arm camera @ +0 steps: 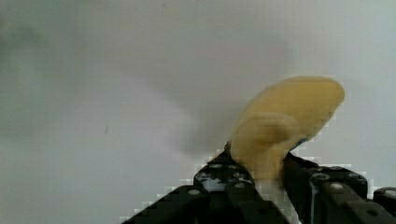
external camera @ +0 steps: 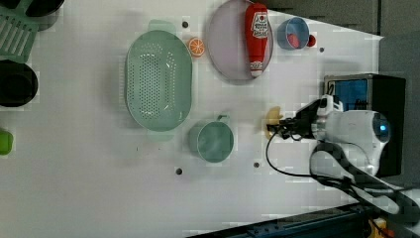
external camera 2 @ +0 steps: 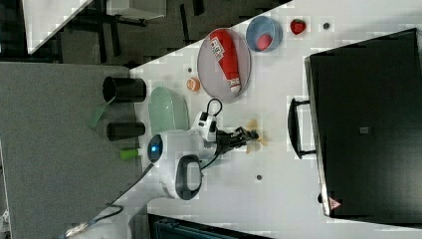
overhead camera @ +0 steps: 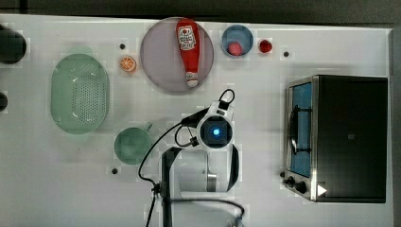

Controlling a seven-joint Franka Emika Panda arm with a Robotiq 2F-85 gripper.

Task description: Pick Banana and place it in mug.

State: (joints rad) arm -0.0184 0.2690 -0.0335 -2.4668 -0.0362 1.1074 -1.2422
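The pale yellow banana (arm camera: 285, 121) sits between my gripper's (arm camera: 261, 165) black fingers (arm camera: 299, 170), which are shut on it. In the left view the banana (external camera: 271, 120) shows at the gripper (external camera: 280, 127) tip, to the right of the muted-green mug (external camera: 213, 142). The right view has the banana (external camera 2: 255, 135) at the gripper (external camera 2: 250, 133) tip, over the white table beside the oven's handle. In the top view my wrist (overhead camera: 215, 131) covers the banana; the mug (overhead camera: 133, 145) stands empty on the top view's left of the wrist.
A green perforated colander (overhead camera: 79, 93) lies beyond the mug. A grey plate (overhead camera: 158, 64) carries a ketchup bottle (overhead camera: 188, 47), with an orange slice (overhead camera: 127, 64) and a blue bowl (overhead camera: 237, 40) beside it. A toaster oven (overhead camera: 340, 137) fills the top view's right.
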